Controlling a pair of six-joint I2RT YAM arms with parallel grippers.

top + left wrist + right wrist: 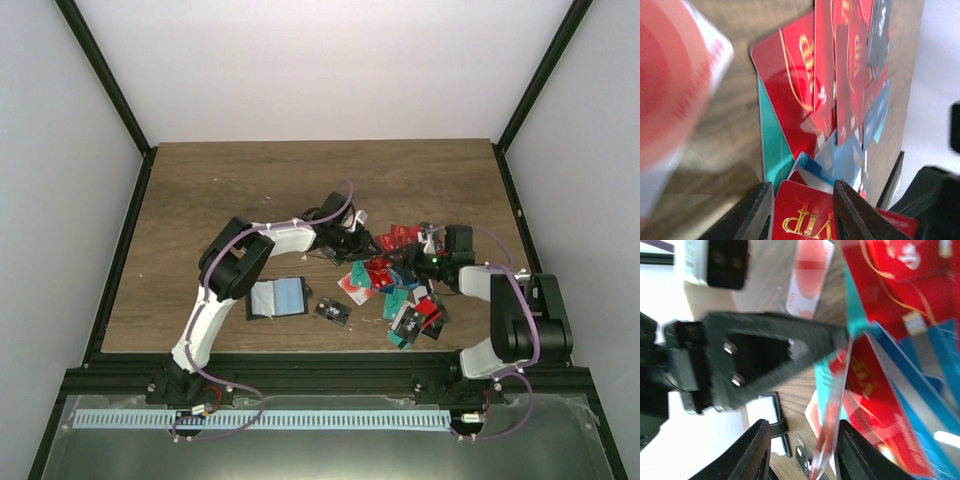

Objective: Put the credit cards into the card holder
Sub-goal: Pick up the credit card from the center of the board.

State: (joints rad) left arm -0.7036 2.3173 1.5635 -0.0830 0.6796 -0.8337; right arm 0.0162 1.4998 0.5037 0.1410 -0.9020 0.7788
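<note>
The credit cards (pixel 395 285) lie in a loose pile of red, teal, blue and black right of the table's middle. The card holder (pixel 277 297) lies open to their left, light blue-grey inside. My left gripper (pixel 352 243) is at the pile's far left edge. In the left wrist view, a red VIP card (pixel 805 215) reaches past its right finger above the pile (pixel 805 85). My right gripper (pixel 420 260) faces it. Its jaws (pixel 802 455) are apart, and a red card (pixel 832 415) stands edge-on beside the right finger, below the left gripper's finger (pixel 765 355).
A black card (pixel 333 311) lies alone between holder and pile. A white card with a red circle (pixel 810 280) lies on the wood beyond the left gripper. The holder's snap tab (pixel 777 427) shows in the right wrist view. Black frame rails edge the table.
</note>
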